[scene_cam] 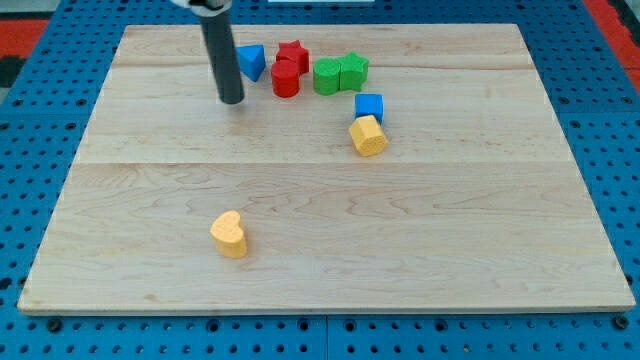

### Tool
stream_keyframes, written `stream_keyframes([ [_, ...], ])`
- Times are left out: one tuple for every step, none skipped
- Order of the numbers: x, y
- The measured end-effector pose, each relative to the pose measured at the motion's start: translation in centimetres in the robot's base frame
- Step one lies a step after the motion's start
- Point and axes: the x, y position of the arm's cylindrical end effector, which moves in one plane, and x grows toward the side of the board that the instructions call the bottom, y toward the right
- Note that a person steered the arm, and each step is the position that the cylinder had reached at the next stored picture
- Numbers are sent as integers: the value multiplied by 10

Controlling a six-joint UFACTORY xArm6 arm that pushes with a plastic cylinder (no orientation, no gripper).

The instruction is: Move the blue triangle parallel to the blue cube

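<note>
The blue triangle (251,61) lies near the view's top, left of centre. The blue cube (369,106) sits to the right and lower, touching a yellow hexagonal block (368,136) just below it. My tip (231,100) rests on the board just below and left of the blue triangle, a small gap apart. The rod rises from it toward the view's top.
A red cylinder (285,79) and a red star (293,55) stand right of the triangle. A green cylinder (327,76) and a green star (353,70) sit beside them. A yellow heart (230,234) lies near the view's bottom left. The wooden board (480,230) has blue pegboard around it.
</note>
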Motion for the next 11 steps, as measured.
stream_keyframes([
  [-14, -57],
  [-73, -70],
  [-86, -14],
  [-55, 17],
  [-27, 17],
  [6, 24],
  [23, 9],
  [36, 4],
  [37, 45],
  [36, 36],
  [32, 50],
])
